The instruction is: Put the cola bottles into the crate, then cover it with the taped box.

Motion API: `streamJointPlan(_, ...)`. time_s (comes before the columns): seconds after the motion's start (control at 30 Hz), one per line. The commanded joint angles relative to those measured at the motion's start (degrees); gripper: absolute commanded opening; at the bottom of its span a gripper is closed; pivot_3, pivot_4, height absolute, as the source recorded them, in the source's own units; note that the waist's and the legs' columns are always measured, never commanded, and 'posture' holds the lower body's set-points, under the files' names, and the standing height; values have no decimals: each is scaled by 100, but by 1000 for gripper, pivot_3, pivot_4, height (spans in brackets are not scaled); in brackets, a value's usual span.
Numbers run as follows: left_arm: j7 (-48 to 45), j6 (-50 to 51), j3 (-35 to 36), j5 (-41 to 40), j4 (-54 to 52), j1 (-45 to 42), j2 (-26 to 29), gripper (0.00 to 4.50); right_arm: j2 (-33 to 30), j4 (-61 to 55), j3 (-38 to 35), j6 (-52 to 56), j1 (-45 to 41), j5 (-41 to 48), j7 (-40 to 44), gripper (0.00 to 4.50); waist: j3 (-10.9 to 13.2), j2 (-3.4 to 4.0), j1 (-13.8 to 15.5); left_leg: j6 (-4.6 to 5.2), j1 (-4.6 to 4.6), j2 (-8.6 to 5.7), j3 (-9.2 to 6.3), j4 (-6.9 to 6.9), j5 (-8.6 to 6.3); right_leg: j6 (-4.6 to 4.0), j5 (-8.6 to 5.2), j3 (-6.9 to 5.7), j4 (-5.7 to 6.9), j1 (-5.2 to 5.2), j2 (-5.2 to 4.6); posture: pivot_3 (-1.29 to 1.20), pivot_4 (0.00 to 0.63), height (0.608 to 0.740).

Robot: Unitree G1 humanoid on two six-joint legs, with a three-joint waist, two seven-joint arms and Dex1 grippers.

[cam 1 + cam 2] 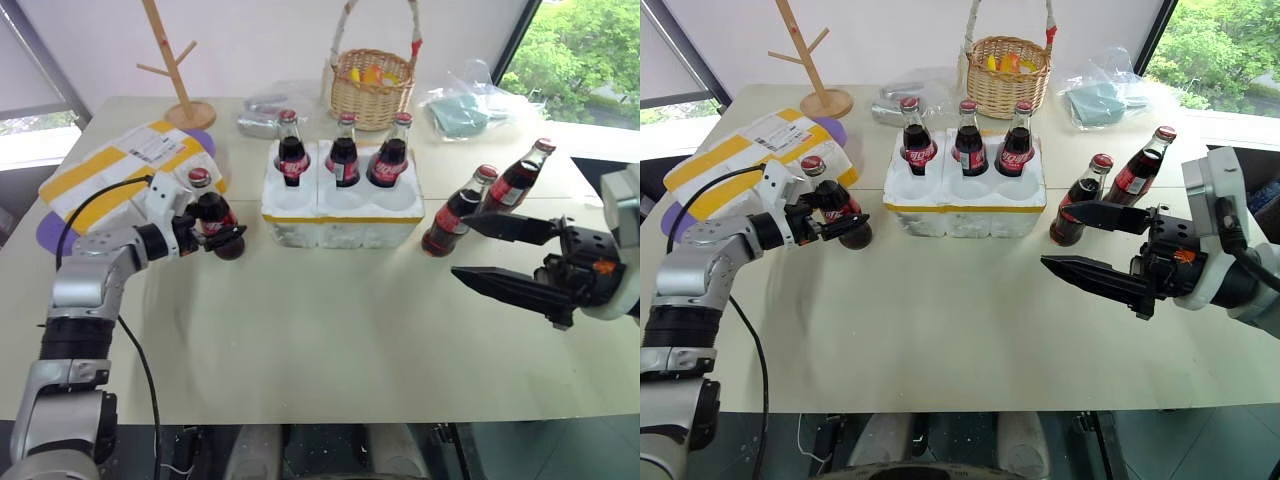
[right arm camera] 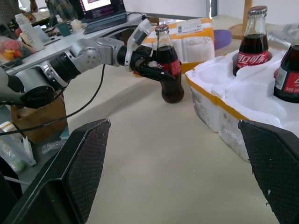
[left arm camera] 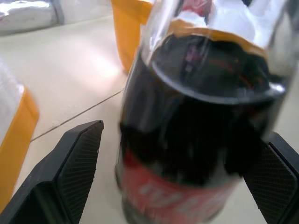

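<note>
The left gripper [image 1: 222,232] is at the middle left of the head picture. Its two black fingers are spread wide, one on each side of a cola bottle [image 1: 212,222]. In the left wrist view one finger [image 3: 77,161] stands a little apart from the glass, and the other is right at the bottle's edge, so I cannot tell if it touches. The bottle stands on the table [image 1: 330,330].

The right gripper [image 1: 497,255] is at the right edge of the picture. Its two long black fingers are spread far apart with nothing between them. It points toward the middle of the table.

The crate [image 1: 340,205] sits in the upper middle of the picture. Three cola bottles stand in its back row of holes: one on the left [image 1: 291,152], one in the middle [image 1: 343,153] and one on the right [image 1: 390,153]. The front holes have no bottles.

Two more cola bottles [image 1: 458,211] [image 1: 518,177] stand on the table just right of the crate, near the right gripper's upper finger.

The taped box [image 1: 120,170] lies at the upper left, just behind the left gripper. A wicker basket [image 1: 372,88] sits behind the crate, and a wooden stand [image 1: 180,75] is at the top left.
</note>
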Motion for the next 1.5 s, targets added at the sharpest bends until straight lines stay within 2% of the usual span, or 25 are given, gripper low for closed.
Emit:
streamJointPlan(0.03,-46,-239,-14,126,243,-280,-50,4466,43,-153,-184,-171,52,137,-58,4500,0,0,-1,0,0,0,-2,0,0,1,1,0,1,0,1,0,150,739)
streamJointPlan(0.1,-100,-270,-16,143,347,-345,-88,4466,60,-176,-193,-205,99,133,-82,4500,0,0,3,0,0,0,-2,0,0,9,5,0,2,0,1,0,150,739)
streamJointPlan(0.13,-171,-252,-3,114,348,-354,-91,3956,66,-171,-210,-216,117,145,-102,4500,0,0,2,0,-1,0,-3,0,0,13,7,0,3,0,2,0,150,739)
streamJointPlan(0.17,-231,-217,6,94,328,-357,-80,3687,70,-163,-229,-228,137,146,-112,4500,0,0,0,0,0,0,-3,1,0,13,7,0,2,0,3,0,150,739)
streamJointPlan(0.23,-341,-142,15,85,278,-352,-18,2794,81,-168,-242,-259,175,137,-144,4500,0,0,-3,0,0,0,-4,1,0,11,6,0,3,0,2,0,150,739)
streamJointPlan(0.4,-820,356,44,-157,-107,-504,305,2859,118,-188,-174,-352,229,65,-215,4500,2,-2,-17,0,-1,1,-5,-1,0,12,6,0,3,-2,4,0,150,739)
streamJointPlan(0.57,-1402,827,5,-346,-197,-1135,633,2859,116,-148,-81,-438,217,-15,-256,4500,13,-22,25,-1,-9,1,-17,2,1,0,-1,-2,3,-3,9,0,150,739)
streamJointPlan(0.67,-1693,1052,-82,-406,6,-1824,704,2859,126,-130,-55,-488,250,-80,-257,4500,14,-22,27,-1,-12,0,-18,8,1,0,-1,-2,1,-2,10,0,150,739)
streamJointPlan(0.8,-2003,1165,-266,-368,1079,-3589,269,2859,232,-209,-68,-548,395,-200,-331,4500,28,-46,136,-1,-29,1,-39,23,1,2,-1,-13,4,-6,19,0,150,739)
streamJointPlan(0.93,-2131,585,-476,-34,2212,-4454,-291,2859,350,-346,-105,-622,600,-284,-432,4500,27,-43,124,2,-48,-5,-41,39,-1,21,5,-12,0,-6,17,0,150,739)
streamJointPlan(1.17,-2261,-552,-908,747,3373,-4698,-871,2859,488,-605,-378,-716,965,-210,-750,4500,32,-41,45,6,-50,-4,-46,47,-2,26,4,-11,25,-19,20,0,150,739)
streamJointPlan(1.3,-2362,-837,-943,941,3615,-4638,-919,2859,571,-734,-515,-749,1204,-167,-877,4500,33,-42,-2,6,-116,-4,-51,78,-2,45,15,-11,54,-79,20,0,150,739)
streamJointPlan(1.5,-2425,-952,-992,1081,3736,-4487,-1124,2859,643,-745,-454,-853,1309,-182,-1035,4500,33,-42,15,6,-110,-6,-52,86,-2,46,15,-10,77,-79,19,0,150,739)
